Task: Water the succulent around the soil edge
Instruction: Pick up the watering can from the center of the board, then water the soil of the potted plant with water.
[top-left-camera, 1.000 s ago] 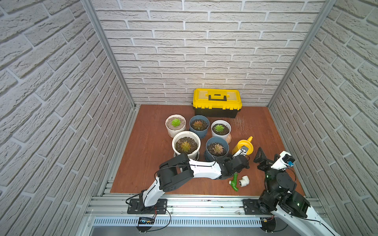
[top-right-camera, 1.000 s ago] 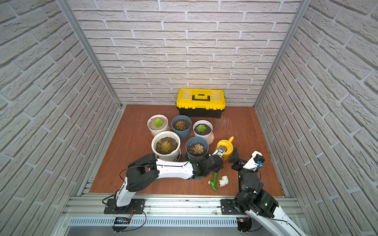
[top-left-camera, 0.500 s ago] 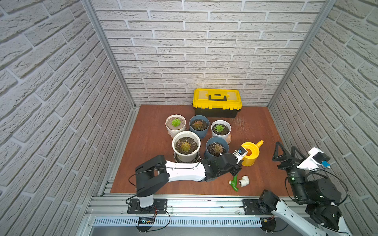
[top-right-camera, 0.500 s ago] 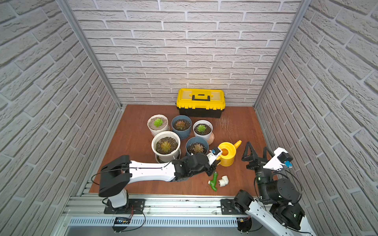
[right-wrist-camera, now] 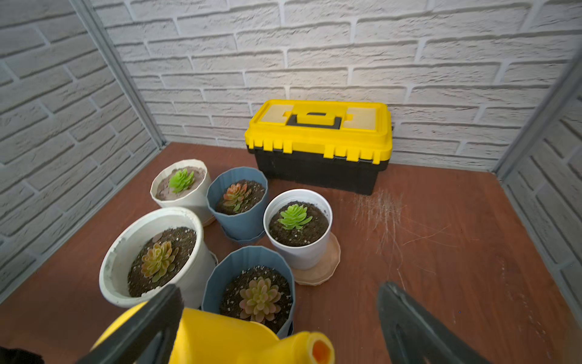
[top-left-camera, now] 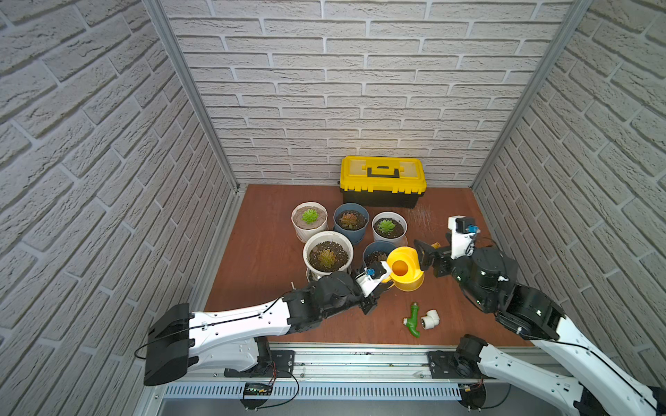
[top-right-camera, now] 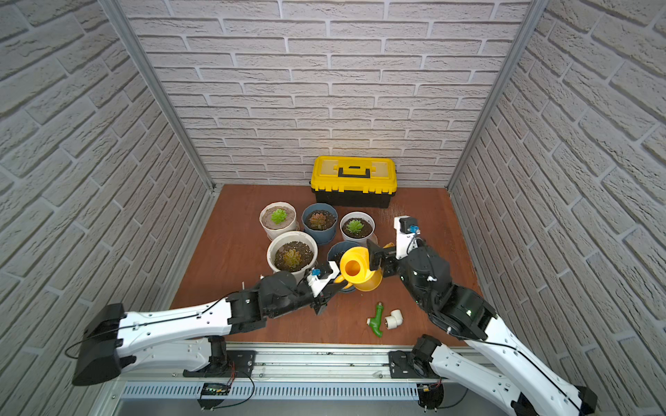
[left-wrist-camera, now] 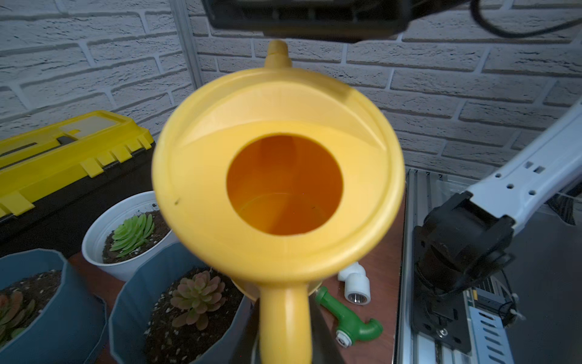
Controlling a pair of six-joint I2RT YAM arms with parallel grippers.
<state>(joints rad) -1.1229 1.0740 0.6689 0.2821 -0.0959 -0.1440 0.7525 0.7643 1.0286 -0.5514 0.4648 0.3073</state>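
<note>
Between the jaws of the left gripper [left-wrist-camera: 285, 343]: the handle [left-wrist-camera: 285, 315], clenched so the can [top-left-camera: 403, 268] hangs roughly upright, no pour yet. Just ahead, the right gripper [top-left-camera: 427, 257] gapes empty astride the spout [right-wrist-camera: 315, 346], probably to steady it. The succulent [right-wrist-camera: 259, 297] sits just below the can, in the nearest pot [right-wrist-camera: 248, 258].

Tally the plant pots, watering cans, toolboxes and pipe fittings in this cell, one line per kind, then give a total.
Plant pots: 5
Watering can: 1
Toolbox: 1
Pipe fittings: 2
Total: 9
</note>
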